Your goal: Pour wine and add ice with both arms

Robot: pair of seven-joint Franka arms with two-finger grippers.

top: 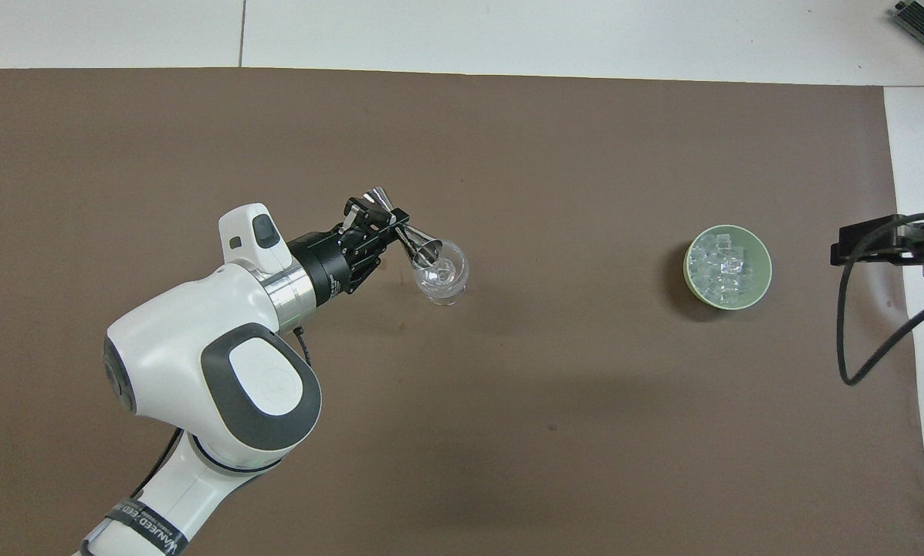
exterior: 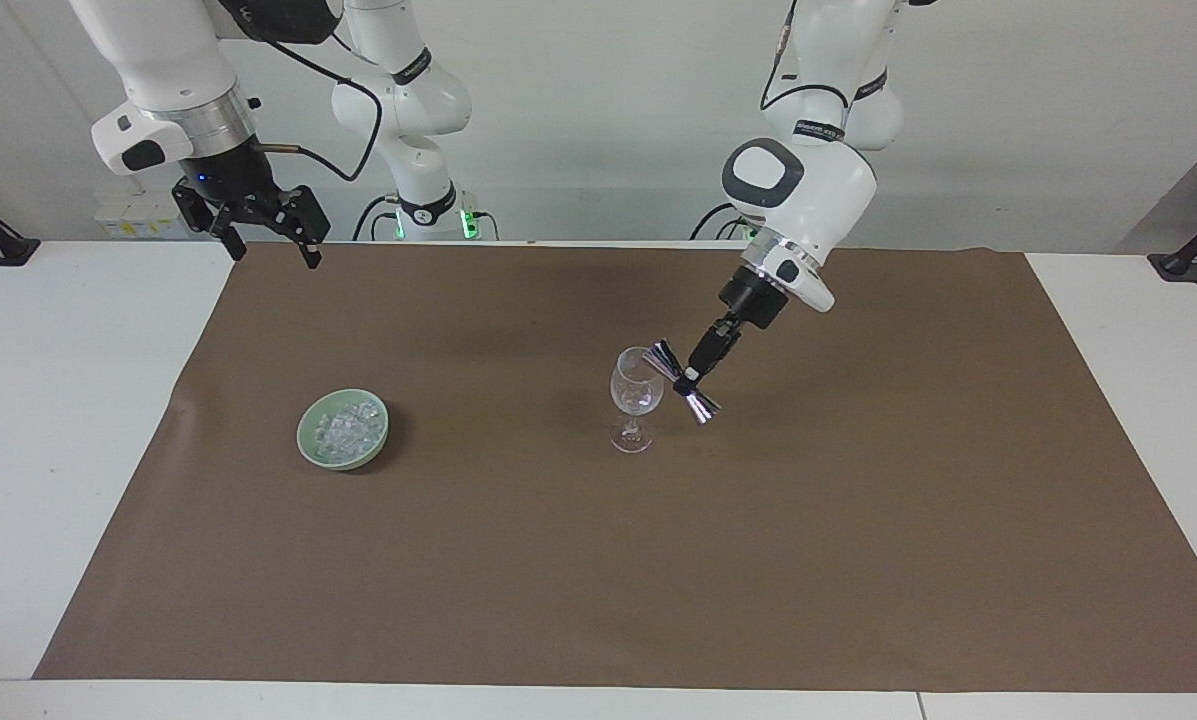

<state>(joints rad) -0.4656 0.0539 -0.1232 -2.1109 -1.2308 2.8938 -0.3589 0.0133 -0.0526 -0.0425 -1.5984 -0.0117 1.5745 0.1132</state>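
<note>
We list, nearest the robots first:

1. Right gripper [exterior: 270,236]: we find it raised over the edge of the brown mat [exterior: 598,560] at the right arm's end of the bench [exterior: 48,400]; fingers released and spread, holding nothing. This arm waits.

2. Left gripper [exterior: 691,377]: we see it over the middle of the mat, angled down, fingers clenched on the waist of a jigger [exterior: 685,383]. The jigger is a silver double cone, tilted, one mouth at the rim of the glass, the other cone pointing down and away.

3. Glass [exterior: 636,398]: clear, stemmed, upright on the mat near its middle. We see glints in its bowl but cannot tell what is in it, perhaps liquid.

4. Bowl [exterior: 344,429]: pale green, on the mat toward the right arm's end, well apart from the glass and about as far from the robots.

5. Ice [exterior: 346,427]: we count a heap of small clear cubes, all lying in the bowl.
</note>
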